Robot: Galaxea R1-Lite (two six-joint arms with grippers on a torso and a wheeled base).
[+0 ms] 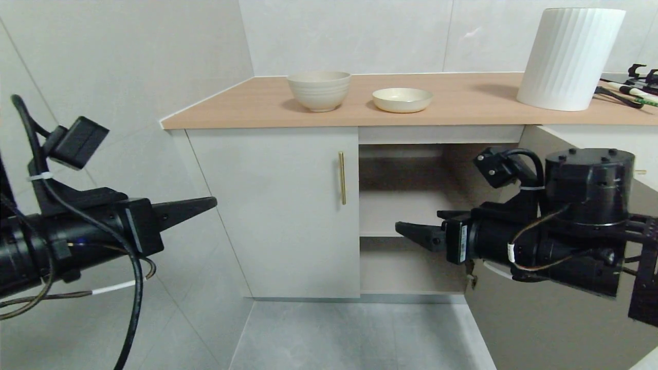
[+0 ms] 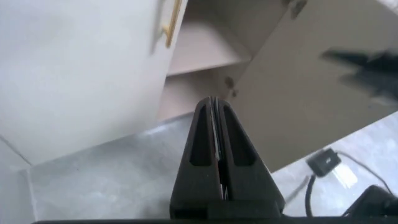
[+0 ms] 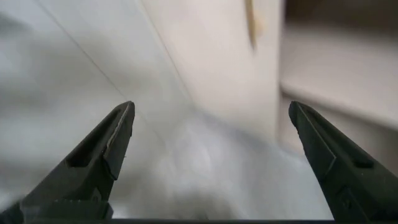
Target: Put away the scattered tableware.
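On the wooden countertop (image 1: 462, 110) a cream ribbed bowl (image 1: 318, 90) stands upright near the left end, and a shallow cream dish (image 1: 402, 99) sits just beside it to the right, the two apart. Farther right on the same top stands a tall white fluted container (image 1: 569, 57), with some dark-handled utensils (image 1: 628, 91) lying at the far right edge. Below the counter, the left cabinet door (image 1: 277, 210) is closed, its brass handle (image 1: 342, 178) upright along its right edge. The right cabinet door (image 1: 519, 329) is swung open, exposing an inner shelf (image 1: 398, 211). The left gripper (image 1: 209, 204) (image 2: 213, 111) hangs low before the tiled wall, near the left edge of the closed door, its fingers pressed together on nothing. The right gripper (image 1: 406, 230) (image 3: 210, 121) sits in front of the open compartment at about shelf height, its fingers spread wide and holding nothing.
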